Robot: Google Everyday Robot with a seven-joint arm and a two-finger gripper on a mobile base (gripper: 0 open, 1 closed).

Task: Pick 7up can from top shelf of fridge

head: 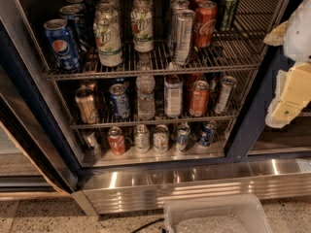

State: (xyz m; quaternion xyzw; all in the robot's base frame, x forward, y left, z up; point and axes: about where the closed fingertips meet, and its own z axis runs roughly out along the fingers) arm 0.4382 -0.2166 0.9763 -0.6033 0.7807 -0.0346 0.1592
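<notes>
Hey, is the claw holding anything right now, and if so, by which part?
Nothing. The claw hangs open and empty at the right edge, before the fridge frame, apart from the 7up can on the top shelf.

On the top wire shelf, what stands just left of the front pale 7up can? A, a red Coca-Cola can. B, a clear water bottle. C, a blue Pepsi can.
C: the blue Pepsi can stands left of the pale cream-silver 7up can on the silver wire top shelf; the cream-coloured claw is at the picture's right edge.
</notes>
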